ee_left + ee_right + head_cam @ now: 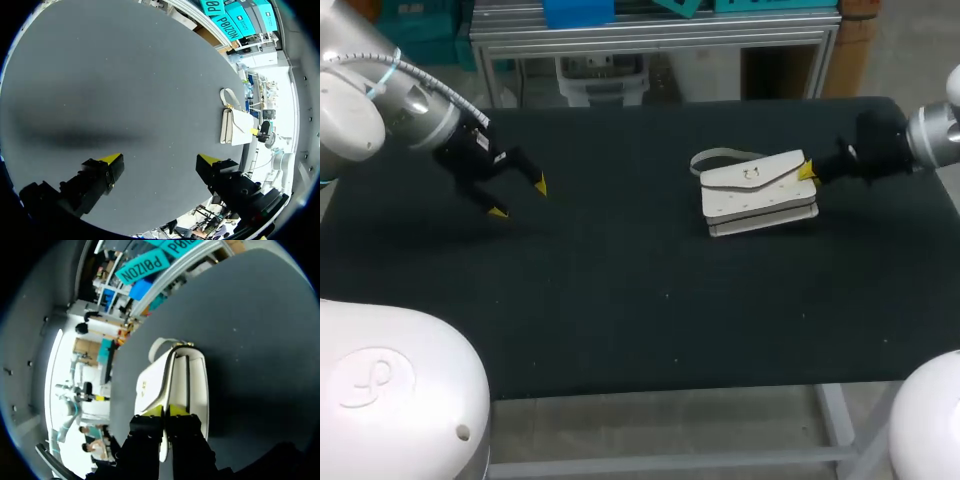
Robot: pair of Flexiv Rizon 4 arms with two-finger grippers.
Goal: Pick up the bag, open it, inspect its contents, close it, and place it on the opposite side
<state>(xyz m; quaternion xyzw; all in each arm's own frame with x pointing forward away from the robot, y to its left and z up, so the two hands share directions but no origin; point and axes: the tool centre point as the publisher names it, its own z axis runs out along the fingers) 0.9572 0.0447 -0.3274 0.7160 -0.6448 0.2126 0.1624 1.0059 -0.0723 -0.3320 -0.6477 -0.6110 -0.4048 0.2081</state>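
Note:
A white flap bag [758,195] lies on the black table [620,290], right of the middle, its strap [715,157] curled behind it. My right gripper [807,171] is shut, its yellow tips closed on the bag's right end. In the right wrist view the tips [165,411] sit on the near edge of the bag [172,380]; the edge is held between them. My left gripper [519,198] hangs open over the table's left part, far from the bag. In the left wrist view its fingers [161,160] are wide apart and empty, with the bag [235,127] far ahead.
Bare black tabletop lies between the two arms and in front of the bag. The table's back edge [720,102] runs close behind the bag's strap.

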